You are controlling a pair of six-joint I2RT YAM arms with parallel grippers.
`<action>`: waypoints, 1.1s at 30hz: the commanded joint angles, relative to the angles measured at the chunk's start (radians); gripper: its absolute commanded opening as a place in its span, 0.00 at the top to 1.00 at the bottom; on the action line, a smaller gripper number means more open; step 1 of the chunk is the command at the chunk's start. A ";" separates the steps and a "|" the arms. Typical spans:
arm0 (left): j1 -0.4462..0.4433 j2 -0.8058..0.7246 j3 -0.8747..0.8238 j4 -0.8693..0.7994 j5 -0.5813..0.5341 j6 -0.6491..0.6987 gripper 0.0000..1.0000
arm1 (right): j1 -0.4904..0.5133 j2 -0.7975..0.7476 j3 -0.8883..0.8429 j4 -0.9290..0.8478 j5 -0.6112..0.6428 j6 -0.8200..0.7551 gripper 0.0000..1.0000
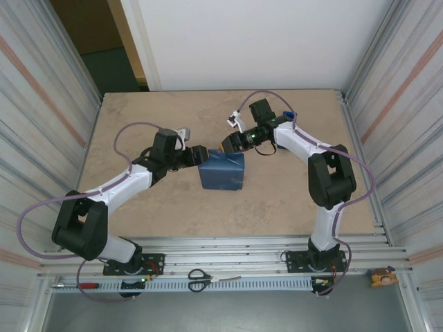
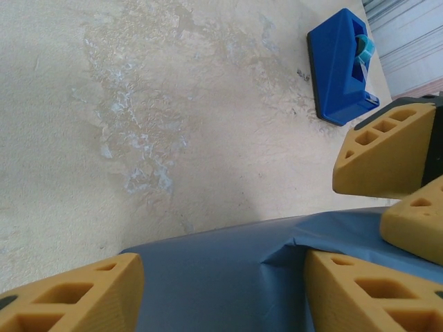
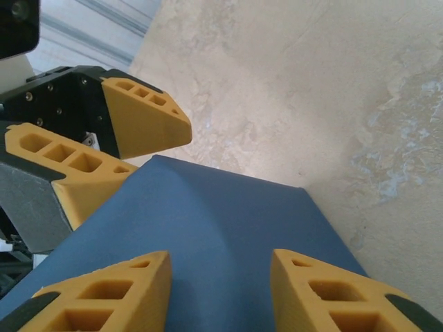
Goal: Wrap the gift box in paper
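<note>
1. Blue paper (image 1: 221,173) covers the hidden gift box at the centre of the table (image 1: 173,200); left gripper (image 1: 203,153) and right gripper (image 1: 229,143) stand open above it, gripping nothing.
2. Folds may spring open; nothing pins them down.
3. Grippers stand close; they may collide.

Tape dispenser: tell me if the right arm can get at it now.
Probably yes: the tape dispenser lies on bare table close beside the right arm, nothing between. The right gripper, open over the paper, would have to leave it.
</note>
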 commanded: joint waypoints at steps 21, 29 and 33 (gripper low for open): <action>0.016 -0.081 -0.011 -0.108 0.015 -0.042 0.48 | 0.043 -0.065 -0.031 -0.097 0.101 -0.247 0.32; 0.055 -0.151 0.009 -0.141 0.050 -0.067 0.32 | 0.043 -0.065 -0.052 -0.099 0.085 -0.281 0.32; 0.057 -0.111 0.058 -0.160 0.094 -0.062 0.24 | 0.041 -0.065 -0.053 -0.103 0.079 -0.291 0.32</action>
